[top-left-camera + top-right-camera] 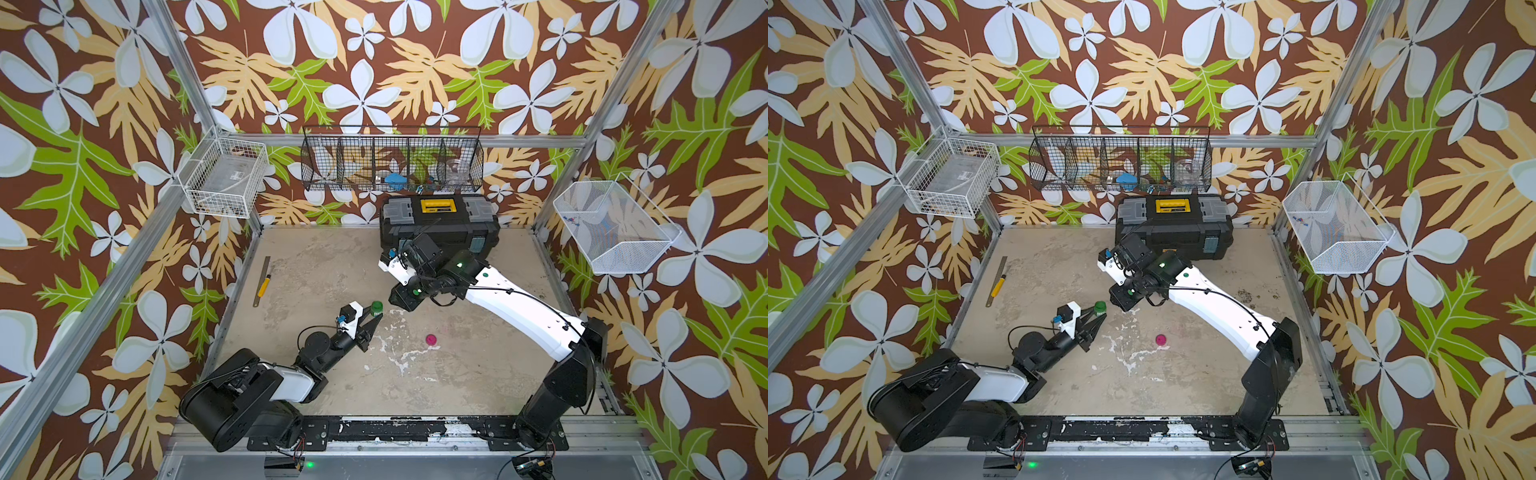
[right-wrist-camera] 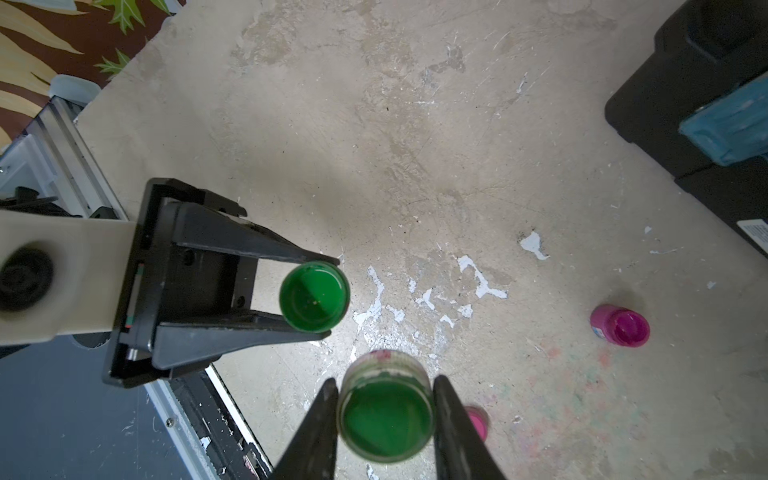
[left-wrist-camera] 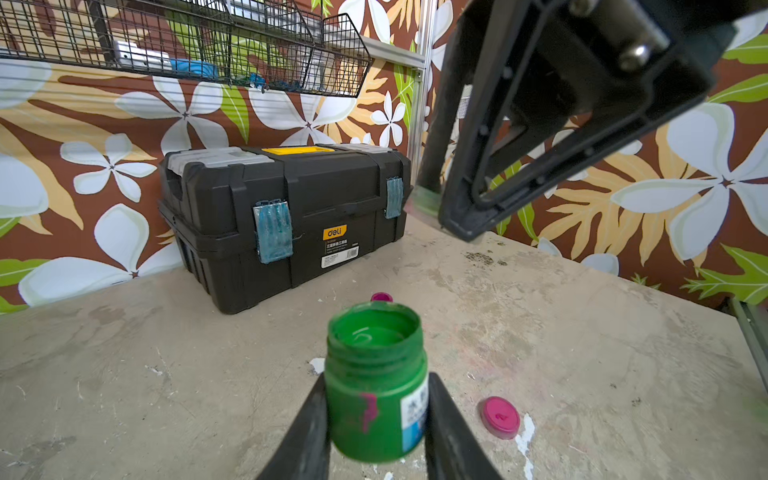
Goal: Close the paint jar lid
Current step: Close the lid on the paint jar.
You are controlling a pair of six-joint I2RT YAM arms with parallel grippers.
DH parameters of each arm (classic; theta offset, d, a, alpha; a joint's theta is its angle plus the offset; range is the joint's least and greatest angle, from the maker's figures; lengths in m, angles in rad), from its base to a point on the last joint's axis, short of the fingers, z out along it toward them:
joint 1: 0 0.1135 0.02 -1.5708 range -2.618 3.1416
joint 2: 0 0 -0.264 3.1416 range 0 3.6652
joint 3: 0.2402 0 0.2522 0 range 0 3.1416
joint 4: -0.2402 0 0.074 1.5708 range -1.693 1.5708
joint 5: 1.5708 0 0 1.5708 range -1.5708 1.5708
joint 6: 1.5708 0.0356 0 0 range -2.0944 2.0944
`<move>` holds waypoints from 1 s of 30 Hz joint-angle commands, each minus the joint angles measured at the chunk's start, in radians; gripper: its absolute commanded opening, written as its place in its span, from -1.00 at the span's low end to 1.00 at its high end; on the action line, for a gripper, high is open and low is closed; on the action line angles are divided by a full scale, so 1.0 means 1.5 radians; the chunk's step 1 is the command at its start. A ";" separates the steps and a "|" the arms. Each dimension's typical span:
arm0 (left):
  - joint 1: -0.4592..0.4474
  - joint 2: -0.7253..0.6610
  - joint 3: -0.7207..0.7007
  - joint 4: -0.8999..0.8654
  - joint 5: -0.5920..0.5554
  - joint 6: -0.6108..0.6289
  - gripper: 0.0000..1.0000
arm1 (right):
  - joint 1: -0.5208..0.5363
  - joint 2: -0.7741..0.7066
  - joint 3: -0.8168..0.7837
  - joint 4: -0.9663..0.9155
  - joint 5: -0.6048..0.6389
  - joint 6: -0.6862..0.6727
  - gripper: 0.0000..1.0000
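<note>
Closed black toolbox [image 1: 438, 220] at 12 o'clock on the table [image 1: 336, 377]. Above it, a black wire basket [image 1: 357, 166] holds a blue item and clear glass.

Near centre, the left gripper [image 3: 376, 399] clamps the green paint jar [image 3: 374, 332]. It is upright and lidless, with paint inside and a pink smear on its side.

Toward its 3 o'clock, the right gripper [image 2: 385, 399] pinches the green lid [image 2: 386, 419], apart from the jar.

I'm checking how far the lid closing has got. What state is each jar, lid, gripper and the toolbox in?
green paint jar: open, in the left gripper.
green lid: off, in the right gripper.
left gripper: shut on the green paint jar.
right gripper: shut on the green lid.
pink jar: open, on the table.
pink lid: off, on the table.
toolbox: closed.
</note>
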 commanded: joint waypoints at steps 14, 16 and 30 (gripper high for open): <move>-0.019 0.009 0.010 0.034 0.045 -0.005 -0.75 | 0.010 0.035 0.029 -0.028 -0.060 -0.013 -0.41; -0.020 0.011 0.010 0.032 0.046 0.000 -0.75 | 0.011 0.035 0.030 -0.028 -0.061 -0.012 -0.41; -0.022 0.007 0.019 0.002 0.053 0.028 -0.75 | 0.024 0.044 0.034 -0.045 -0.071 -0.019 -0.37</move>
